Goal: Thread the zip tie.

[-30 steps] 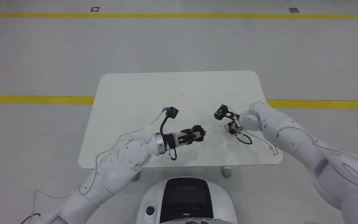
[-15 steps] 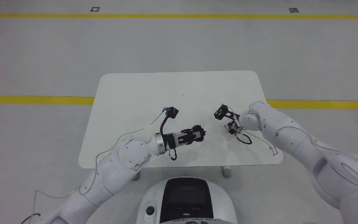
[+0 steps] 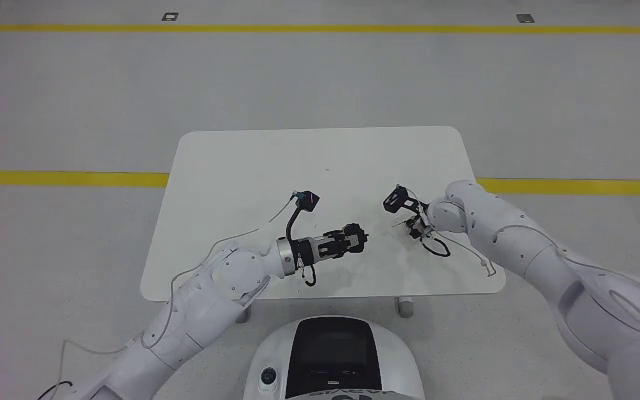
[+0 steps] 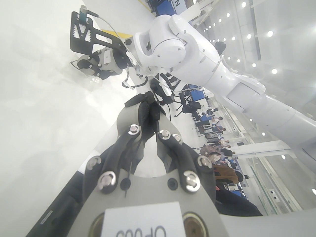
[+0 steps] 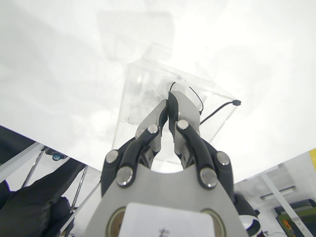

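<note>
At desk (image 3: 300, 170) four o'clock: right jaws clamped on zip tie (image 5: 236, 102) over clear box (image 5: 133, 94); left jaws together. Risk: thin strap slipping.

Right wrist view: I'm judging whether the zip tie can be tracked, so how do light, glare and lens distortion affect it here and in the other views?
Right wrist view: the white table glares, nearly featureless; the clear box reads by its glinting edges, yet the black zip tie contrasts well. Left wrist view: straight lines bow; ceiling lights flare. Top view: even light, little distortion.
</note>
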`<state>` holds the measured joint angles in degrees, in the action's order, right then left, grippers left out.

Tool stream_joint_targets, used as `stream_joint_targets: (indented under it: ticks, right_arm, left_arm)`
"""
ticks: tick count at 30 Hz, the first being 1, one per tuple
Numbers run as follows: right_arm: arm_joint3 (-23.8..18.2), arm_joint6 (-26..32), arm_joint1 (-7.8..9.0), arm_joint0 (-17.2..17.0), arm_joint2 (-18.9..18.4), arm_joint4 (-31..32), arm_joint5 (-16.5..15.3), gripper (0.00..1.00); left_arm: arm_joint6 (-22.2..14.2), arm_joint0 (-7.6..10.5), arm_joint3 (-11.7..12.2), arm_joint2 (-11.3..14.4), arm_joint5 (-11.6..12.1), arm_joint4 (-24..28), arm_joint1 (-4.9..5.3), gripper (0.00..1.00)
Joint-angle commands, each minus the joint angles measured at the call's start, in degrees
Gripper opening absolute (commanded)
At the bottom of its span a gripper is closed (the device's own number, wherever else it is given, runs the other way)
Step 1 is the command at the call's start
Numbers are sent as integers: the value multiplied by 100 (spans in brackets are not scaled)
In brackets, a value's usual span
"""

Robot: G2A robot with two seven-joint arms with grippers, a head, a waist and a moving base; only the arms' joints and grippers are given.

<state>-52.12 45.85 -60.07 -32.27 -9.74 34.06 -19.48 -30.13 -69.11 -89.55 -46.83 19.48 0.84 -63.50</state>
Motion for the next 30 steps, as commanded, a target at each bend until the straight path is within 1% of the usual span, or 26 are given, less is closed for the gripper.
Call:
stream_joint_targets:
  ticks: [1,6,10,17,24,26,27,30]
  right_arm:
    - [-43,-67,40,12,0,16,0,0]
    - [-222,-307,200,29,0,10,0,0]
    - [-470,-604,397,35,0,-39,0,0]
    - [-1024,-1181,864,8,0,-191,0,0]
    - [-1657,-1891,1392,-73,0,-404,0,0]
    - [-1833,-2176,1561,-93,0,-546,0,0]
    - [-1857,-2275,1610,-93,0,-571,0,0]
    - [-1857,-2275,1610,-93,0,-571,0,0]
  left_arm:
    - [0,0,0,0,0,0,0,0]
    - [0,0,0,0,0,0,0,0]
    - [0,0,0,0,0,0,0,0]
    - [0,0,0,0,0,0,0,0]
    - [0,0,0,0,0,0,0,0]
    - [0,0,0,0,0,0,0,0]
    - [0,0,0,0,0,0,0,0]
    - [0,0,0,0,0,0,0,0]
